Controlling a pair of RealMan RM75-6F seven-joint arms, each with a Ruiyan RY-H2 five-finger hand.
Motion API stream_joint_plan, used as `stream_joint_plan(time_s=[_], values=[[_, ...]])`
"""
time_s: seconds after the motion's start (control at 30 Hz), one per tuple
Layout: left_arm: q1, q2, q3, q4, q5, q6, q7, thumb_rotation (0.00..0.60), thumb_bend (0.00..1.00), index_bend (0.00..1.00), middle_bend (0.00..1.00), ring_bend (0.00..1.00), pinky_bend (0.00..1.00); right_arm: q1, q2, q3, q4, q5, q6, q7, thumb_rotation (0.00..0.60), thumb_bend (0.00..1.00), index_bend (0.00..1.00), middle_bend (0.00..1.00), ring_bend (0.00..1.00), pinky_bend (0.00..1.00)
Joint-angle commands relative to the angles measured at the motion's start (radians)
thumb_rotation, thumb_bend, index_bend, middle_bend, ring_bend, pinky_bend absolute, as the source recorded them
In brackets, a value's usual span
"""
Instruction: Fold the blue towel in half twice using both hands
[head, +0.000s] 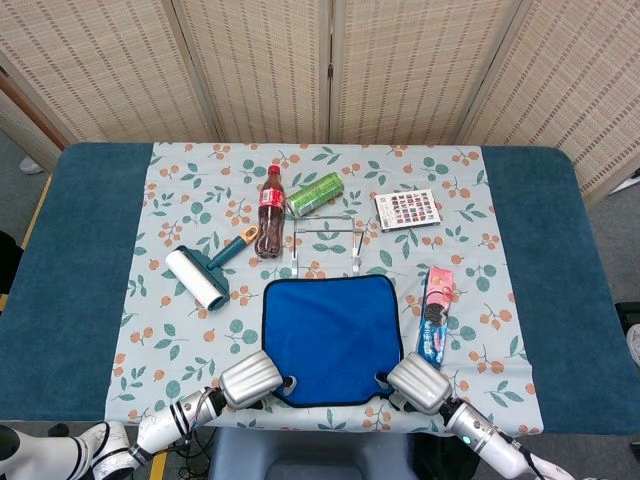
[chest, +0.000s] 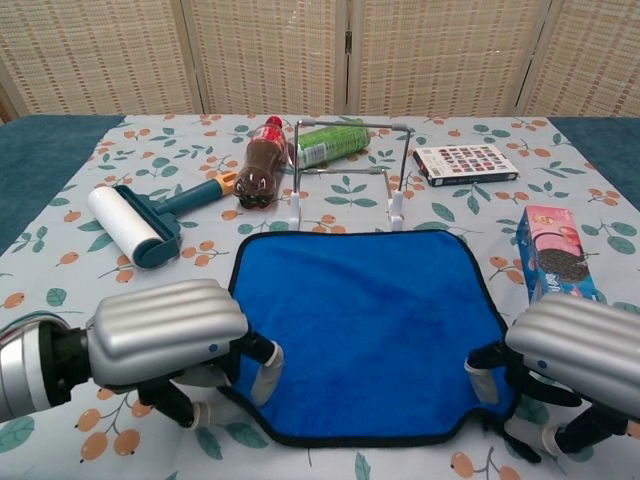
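The blue towel (head: 332, 335) (chest: 360, 320) lies flat on the floral tablecloth, near the table's front edge. My left hand (head: 250, 378) (chest: 165, 335) sits at its near-left corner, thumb on top of the cloth and fingers curled beneath, pinching that corner. At the near-right corner my right hand (head: 417, 382) (chest: 575, 350) grips the cloth the same way, and that corner is drawn inward toward the left. The undersides of both hands are hidden.
Just behind the towel stands a wire rack (head: 325, 245) (chest: 345, 170). A cola bottle (head: 271, 212), a green can (head: 315, 194) and a patterned box (head: 407, 209) lie further back. A lint roller (head: 197, 277) lies left, and a cookie pack (head: 435, 315) (chest: 555, 255) lies close beside the right hand.
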Motion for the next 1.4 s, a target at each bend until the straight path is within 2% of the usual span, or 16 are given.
stream_joint_plan(time_s=[0.03,0.33,0.6,0.77,1.07,1.4], values=[[0.0,0.001,-0.001,0.0,-0.001,0.0,-0.001,0.6,0.55,0.65,1.0,0.92,1.0,0.003,-0.005,-0.001,0.007,0.004,0.0,0.004,0.6,0.37,0.56,0.9,0.89,1.0],[-0.002,0.009,-0.008,0.004,-0.009,0.005,-0.013,0.6,0.55,0.65,1.0,0.92,1.0,0.015,-0.026,0.003,0.03,0.011,0.007,0.018,0.6,0.47,0.65,0.91,0.89,1.0],[0.002,0.031,-0.018,-0.009,-0.02,0.023,-0.039,0.6,0.55,0.65,1.0,0.92,1.0,0.02,-0.013,0.011,0.014,0.014,0.034,0.026,0.6,0.56,0.66,0.92,0.9,1.0],[-0.002,0.051,-0.034,-0.03,-0.033,0.026,-0.06,0.6,0.55,0.65,1.0,0.92,1.0,0.022,0.012,0.027,-0.017,0.02,0.062,0.024,0.6,0.57,0.66,0.92,0.9,1.0],[-0.038,0.085,-0.104,-0.061,-0.103,-0.013,-0.121,0.6,0.55,0.65,1.0,0.92,1.0,0.042,0.054,0.094,-0.067,0.078,0.071,0.013,0.6,0.58,0.66,0.92,0.9,1.0],[-0.104,0.091,-0.203,-0.036,-0.234,-0.133,-0.143,0.6,0.55,0.65,1.0,0.92,1.0,0.074,0.056,0.156,-0.089,0.17,0.029,-0.011,0.6,0.58,0.66,0.92,0.9,1.0]])
